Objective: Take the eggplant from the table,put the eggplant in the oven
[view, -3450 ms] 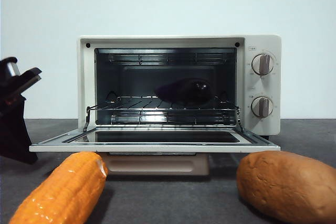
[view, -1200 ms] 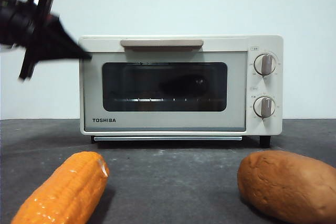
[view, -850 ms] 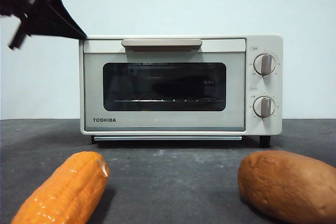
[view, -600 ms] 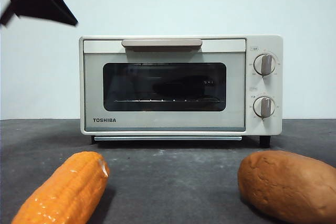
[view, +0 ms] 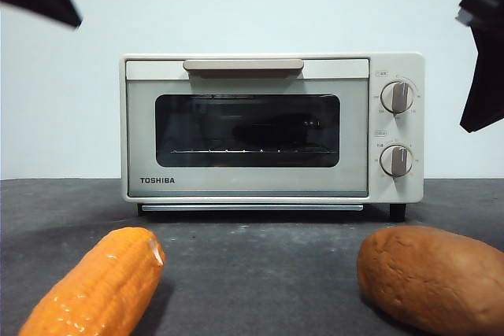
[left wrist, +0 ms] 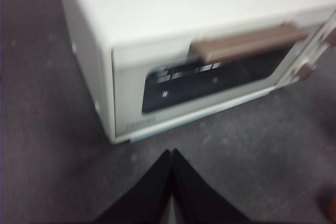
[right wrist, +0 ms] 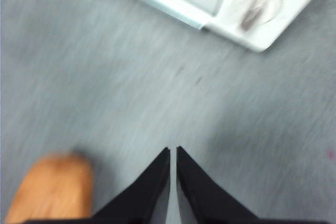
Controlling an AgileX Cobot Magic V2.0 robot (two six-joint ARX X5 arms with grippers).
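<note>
Inside closed oven (view: 272,127), eggplant (view: 272,131), both hands clenched empty, well apart.

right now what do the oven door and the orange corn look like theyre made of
The cream-white toaster oven has a door window of dark, glossy pane, probably glass: it is see-through and shows faint reflections. The orange corn cob looks like shiny plastic, judging by its bright highlights.
</note>
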